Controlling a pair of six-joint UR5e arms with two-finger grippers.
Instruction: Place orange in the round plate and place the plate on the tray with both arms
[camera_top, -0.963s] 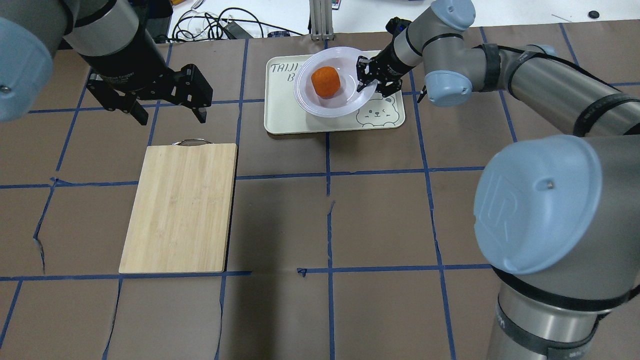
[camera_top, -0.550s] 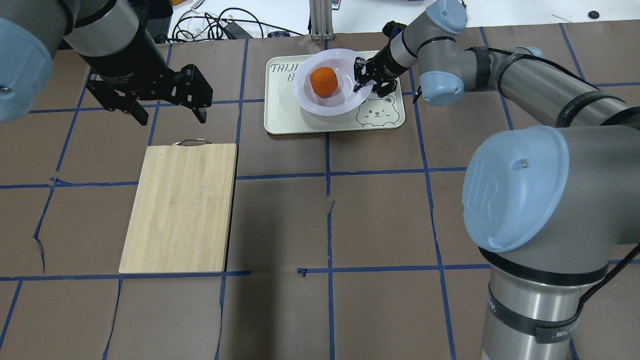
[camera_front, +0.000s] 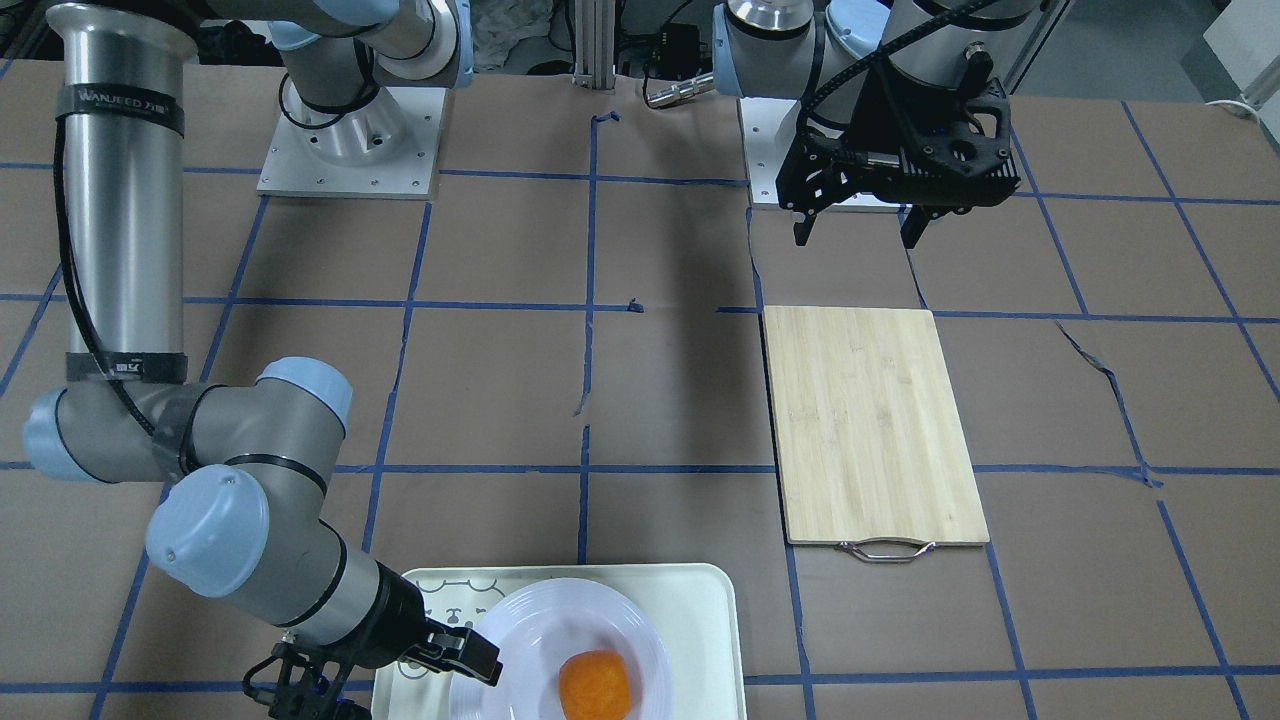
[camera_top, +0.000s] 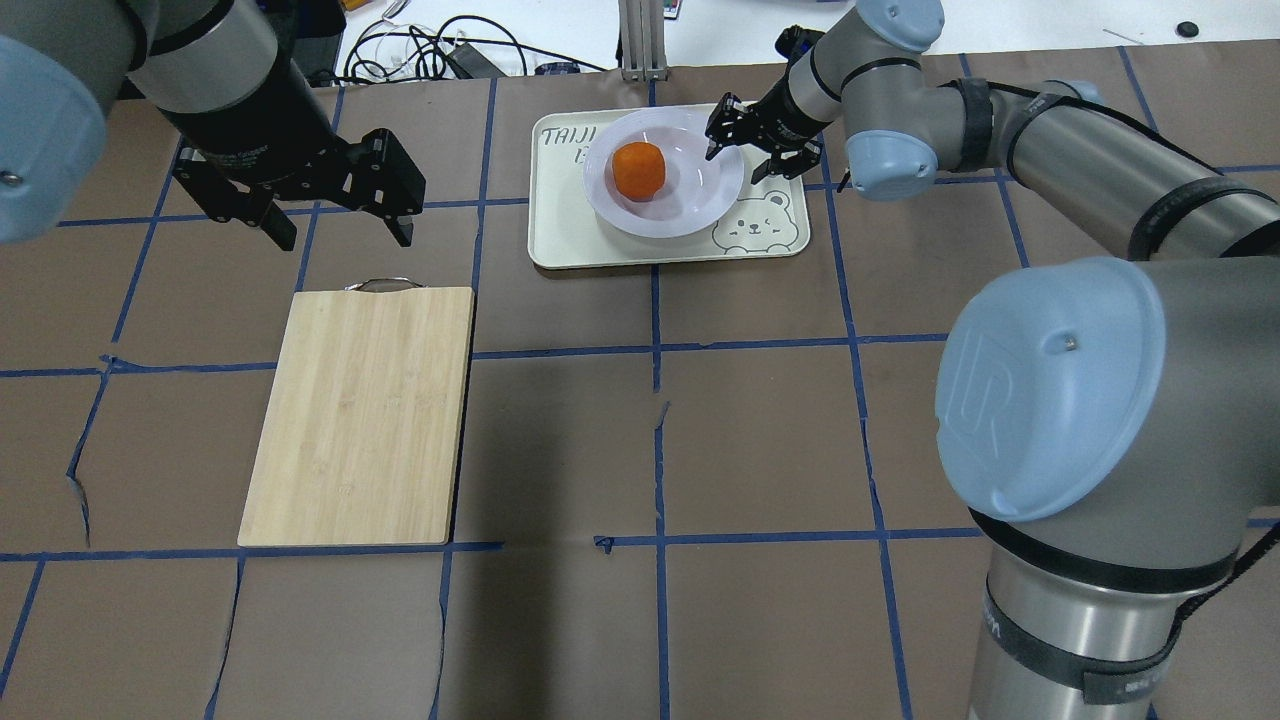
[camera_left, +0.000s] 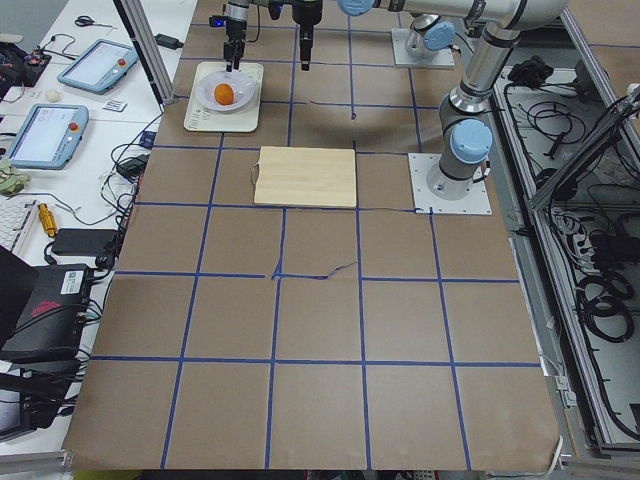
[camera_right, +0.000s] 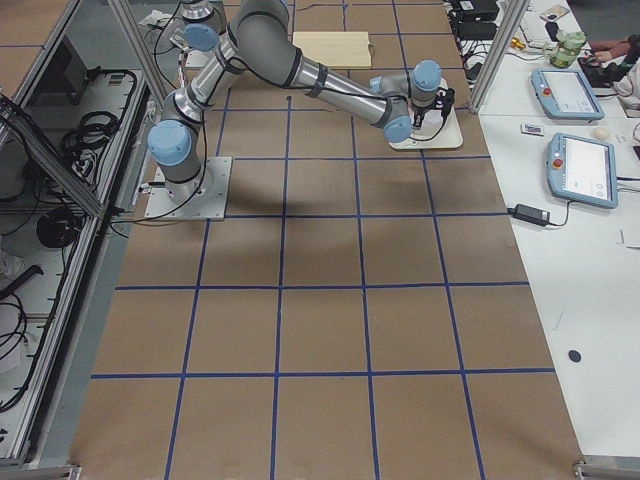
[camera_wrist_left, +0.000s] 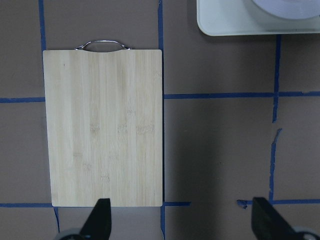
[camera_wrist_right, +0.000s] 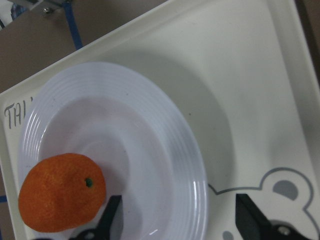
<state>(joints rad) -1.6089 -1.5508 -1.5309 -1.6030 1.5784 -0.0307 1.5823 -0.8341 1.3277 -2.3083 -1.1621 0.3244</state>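
Orange fruit (camera_top: 638, 170) sits in the round plate's (camera_top: 695, 215) sunken centre. The plate lies on the tray (camera_top: 565, 245), just under and left of my right end effector (camera_top: 735, 165). Overhead I see it above the plate's edge, but only the right wrist view shows both fingers spread with the rim between them, holding nothing. My left end effector (camera_top: 345, 235) hangs open, well apart. Its wrist view takes in the whole bamboo board (camera_top: 360, 415) on the bench (camera_top: 760, 440).

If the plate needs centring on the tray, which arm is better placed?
Probably right: the right gripper is open at the round plate's rim over the tray; the left gripper hangs away by the cutting board.
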